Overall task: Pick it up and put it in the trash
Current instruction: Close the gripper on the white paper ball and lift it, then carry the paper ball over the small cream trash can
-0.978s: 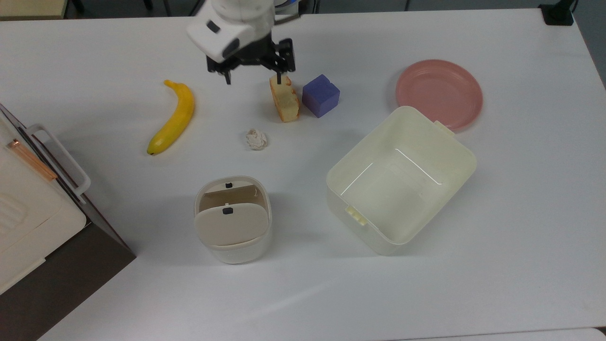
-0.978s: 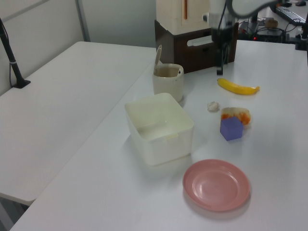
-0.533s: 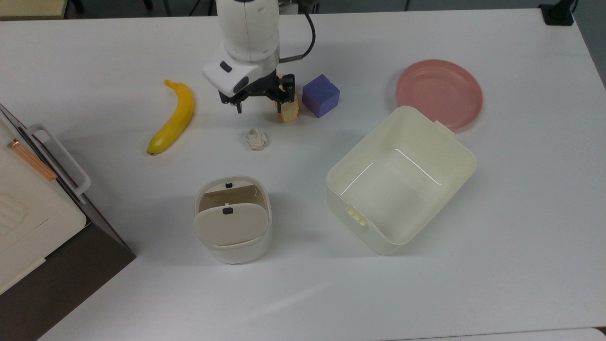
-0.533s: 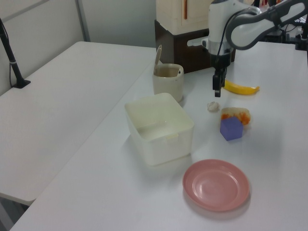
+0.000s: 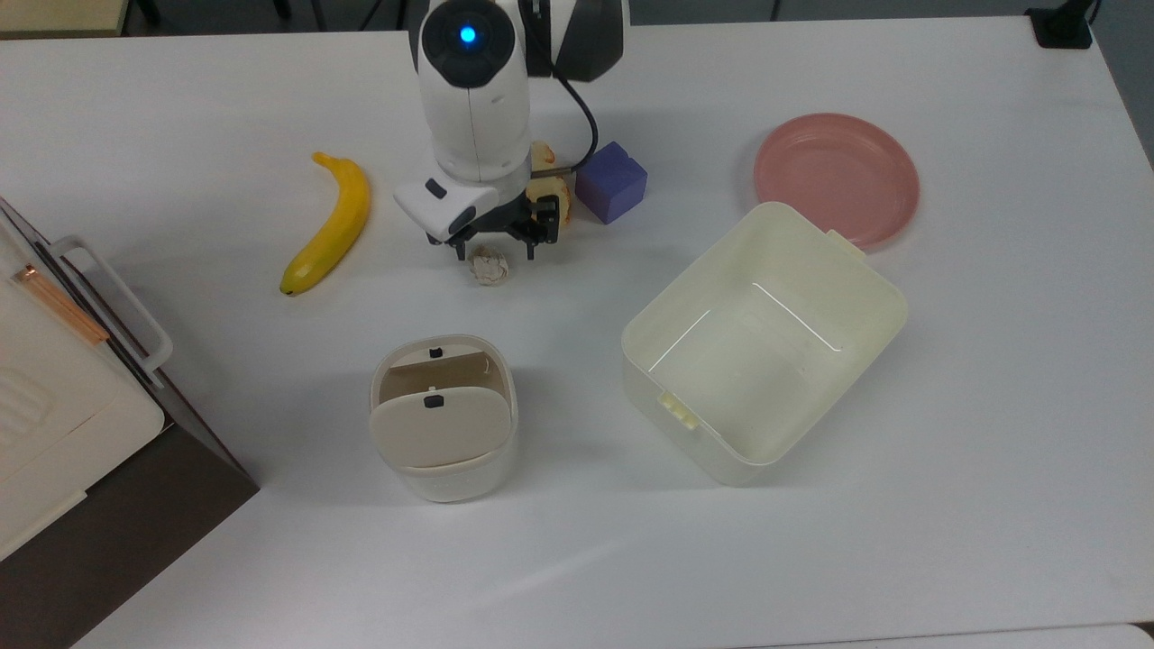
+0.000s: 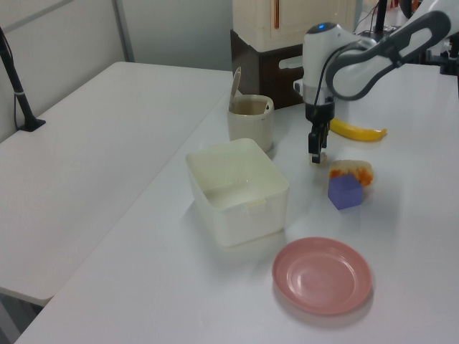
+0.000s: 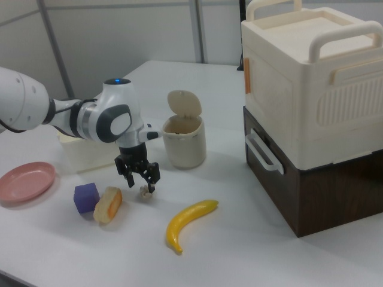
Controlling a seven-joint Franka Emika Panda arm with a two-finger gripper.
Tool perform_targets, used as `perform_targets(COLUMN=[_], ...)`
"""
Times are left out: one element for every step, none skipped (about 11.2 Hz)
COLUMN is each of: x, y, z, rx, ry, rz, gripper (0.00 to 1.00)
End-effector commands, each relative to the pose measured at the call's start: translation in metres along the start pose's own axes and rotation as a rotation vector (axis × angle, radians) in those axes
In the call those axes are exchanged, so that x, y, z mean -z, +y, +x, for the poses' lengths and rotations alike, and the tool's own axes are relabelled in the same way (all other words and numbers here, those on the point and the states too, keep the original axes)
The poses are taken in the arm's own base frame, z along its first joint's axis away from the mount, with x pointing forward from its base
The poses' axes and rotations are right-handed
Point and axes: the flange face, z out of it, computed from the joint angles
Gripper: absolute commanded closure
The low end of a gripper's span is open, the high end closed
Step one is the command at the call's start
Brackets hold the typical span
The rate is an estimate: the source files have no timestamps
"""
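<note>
The small crumpled off-white paper ball lies on the white table between the banana and the bread. My gripper hangs low right over it, open, one finger on each side of the ball. In the right view the gripper is just above the ball. The left view has the gripper in front of the ball, hiding most of it. The trash, a small cream bin with a beige flap lid tipped open, stands nearer the top view's bottom edge; it also shows as the trash and the trash.
A yellow banana lies to the top view's left of the ball. A bread slice and purple cube sit under and beside the arm. A large cream tub and pink plate are to the right; a big cream-and-brown box is at the left edge.
The arm has come almost straight down toward the ball. The open gripper went from high above to straddling the paper ball. Nothing else moved.
</note>
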Motion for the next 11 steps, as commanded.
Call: perform_targets(x=[-0.003,-0.003,-0.001,0.009,0.031,0.063,0.090,0.112,0.138,0.154,0.162], y=[-0.001,-0.001,-0.001,0.000,0.000,0.002,0.003,0.007,0.012,0.015,0.016], z=[0.002,0.002,0.002,0.004,0.008,0.018,0.026,0.034,0.043,0.049,0.053], rx=[0.006,0.012,0.017,0.029,0.039,0.044,0.062,0.071,0.078,0.077,0.070], ry=[0.014,0.014,0.014,0.026,0.037,0.050,0.069,0.112,0.170,0.209,0.235], rz=[0.000,-0.001,0.001,0.001,0.002,0.002,0.001,-0.001,-0.001,0.000,0.012], gripper=[0.39,0.54,0.73,0.85,0.85,0.85,0.85,0.85,0.85,0.85,0.84])
